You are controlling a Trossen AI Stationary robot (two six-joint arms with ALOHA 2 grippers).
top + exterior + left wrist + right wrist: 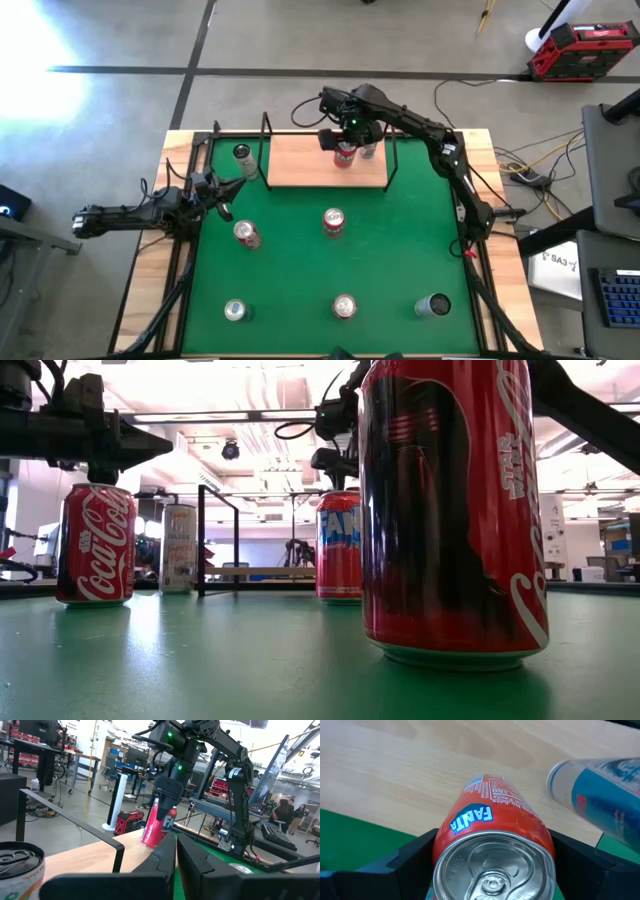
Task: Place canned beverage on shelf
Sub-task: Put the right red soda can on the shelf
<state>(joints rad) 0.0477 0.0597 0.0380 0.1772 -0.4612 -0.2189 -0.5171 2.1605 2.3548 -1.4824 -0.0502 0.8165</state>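
On the shelf (300, 165), toward its far right part: one orange Fanta can (345, 152), held in the right tool (346, 140), whose two dark fingers (410, 855) stand wide apart and press the can's opposite sides. Whether its base touches the board cannot be told. Can's long axis near vertical but tilted in the left wrist view, pull-tab top uppermost and leaning to one side, base toward the light wood. Just beside it on the shelf, on its right: one pale blue-and-silver can (368, 150). Shelf itself: a light wooden board framed by thin black uprights, at the far edge of the green mat (400, 250). Left of the shelf, on the mat: one white can (243, 155). Left tool (222, 190): fingers fully closed, nothing between them, high over the mat's left edge, left of the shelf. Nearer than the shelf, on the mat: a red can (333, 222) in the middle, a red Coca-Cola can (246, 234) to its left, and a front row of three, a silver-topped can (235, 311), another red can (344, 306) and a dark grey can (433, 305). Mat lies on the wooden counter (160, 250).
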